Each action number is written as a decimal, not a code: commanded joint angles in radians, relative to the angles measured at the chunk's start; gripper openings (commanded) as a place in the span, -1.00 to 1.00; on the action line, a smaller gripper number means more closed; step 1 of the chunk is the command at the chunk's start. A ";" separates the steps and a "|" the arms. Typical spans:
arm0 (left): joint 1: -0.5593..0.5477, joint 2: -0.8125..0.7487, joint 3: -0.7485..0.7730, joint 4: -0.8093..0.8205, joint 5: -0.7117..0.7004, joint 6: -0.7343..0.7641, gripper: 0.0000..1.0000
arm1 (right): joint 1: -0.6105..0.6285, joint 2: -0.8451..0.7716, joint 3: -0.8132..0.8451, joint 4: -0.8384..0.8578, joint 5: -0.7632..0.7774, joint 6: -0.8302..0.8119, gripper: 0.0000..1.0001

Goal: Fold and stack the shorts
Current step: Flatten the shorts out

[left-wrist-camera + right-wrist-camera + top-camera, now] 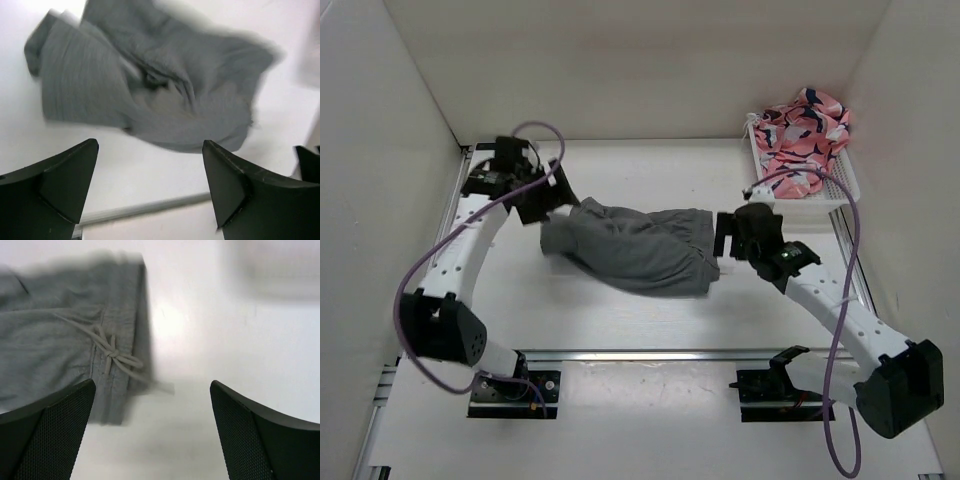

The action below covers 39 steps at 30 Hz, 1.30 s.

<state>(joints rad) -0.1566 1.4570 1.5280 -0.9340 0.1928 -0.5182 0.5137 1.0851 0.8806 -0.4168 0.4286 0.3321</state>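
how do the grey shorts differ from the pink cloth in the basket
Colour: the shorts are plain dark grey; the pink cloth has a dark and white pattern. Place: the shorts lie on the table; the pink cloth sits in a white basket at the far right. Pose: the shorts are stretched out sideways; the pink cloth is bunched in a heap. Both are soft, crumpled fabric.

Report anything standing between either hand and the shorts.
Nothing visible does. The left hand and right hand are open at opposite ends of the shorts, and only table surface shows in the gaps.
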 commanded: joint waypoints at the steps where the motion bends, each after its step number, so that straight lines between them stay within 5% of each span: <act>1: 0.000 0.075 -0.201 0.021 -0.032 -0.011 0.91 | 0.008 -0.033 -0.037 -0.098 0.018 0.160 1.00; 2: 0.014 0.075 -0.212 0.021 -0.047 -0.023 0.76 | 0.008 -0.033 -0.037 -0.118 -0.003 0.169 0.82; 3: 0.014 0.075 -0.222 0.021 -0.061 -0.023 0.33 | -0.001 -0.033 -0.023 -0.141 -0.023 0.179 0.65; 5: 0.014 0.020 -0.250 0.008 -0.128 -0.055 -0.15 | -0.013 -0.033 -0.011 -0.204 -0.075 0.215 0.31; 6: 0.014 -0.004 -0.264 -0.006 -0.206 -0.077 -0.30 | -0.030 -0.045 -0.011 -0.217 -0.155 0.232 -0.06; 8: 0.049 -0.090 -0.342 -0.029 -0.265 -0.171 -0.33 | -0.064 -0.082 -0.087 -0.226 -0.259 0.303 -0.16; 10: 0.071 -0.144 -0.415 -0.017 -0.267 -0.227 -0.04 | -0.090 -0.109 -0.203 -0.179 -0.384 0.359 0.17; 11: 0.080 -0.171 -0.483 0.000 -0.250 -0.242 0.48 | -0.115 -0.134 -0.250 -0.139 -0.506 0.420 0.35; 12: 0.080 -0.172 -0.512 0.020 -0.228 -0.255 0.76 | -0.127 -0.134 -0.290 -0.041 -0.554 0.456 0.67; 13: 0.080 -0.141 -0.534 0.053 -0.186 -0.267 1.00 | -0.153 -0.134 -0.352 0.008 -0.591 0.511 0.77; 16: 0.080 -0.055 -0.577 0.107 -0.130 -0.267 1.00 | -0.172 -0.064 -0.381 0.173 -0.672 0.538 0.98; 21: 0.080 0.069 -0.589 0.178 -0.130 -0.267 0.91 | -0.172 0.134 -0.304 0.304 -0.685 0.449 0.94; 24: 0.071 0.098 -0.577 0.190 -0.148 -0.267 0.42 | -0.141 0.243 -0.223 0.316 -0.603 0.379 0.29; 25: 0.071 0.109 -0.554 0.190 -0.148 -0.258 -0.06 | -0.130 0.268 -0.182 0.276 -0.559 0.349 -0.61; 26: 0.071 0.109 -0.554 0.190 -0.148 -0.249 -0.76 | -0.130 0.268 -0.164 0.256 -0.547 0.337 -0.85; 27: 0.071 0.109 -0.554 0.190 -0.139 -0.238 -0.80 | -0.130 0.268 -0.125 0.227 -0.532 0.315 -1.00; 34: 0.071 -0.214 -0.493 0.041 -0.130 -0.197 -0.80 | -0.130 0.003 0.066 -0.173 -0.447 0.187 -1.00; 39: 0.071 -0.172 -0.270 -0.022 -0.136 -0.172 -0.80 | -0.130 0.111 0.277 -0.349 -0.465 0.108 -1.00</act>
<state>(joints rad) -0.0818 1.2560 1.1610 -0.9234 0.0605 -0.7193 0.3820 1.1168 1.0676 -0.6235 -0.0505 0.5274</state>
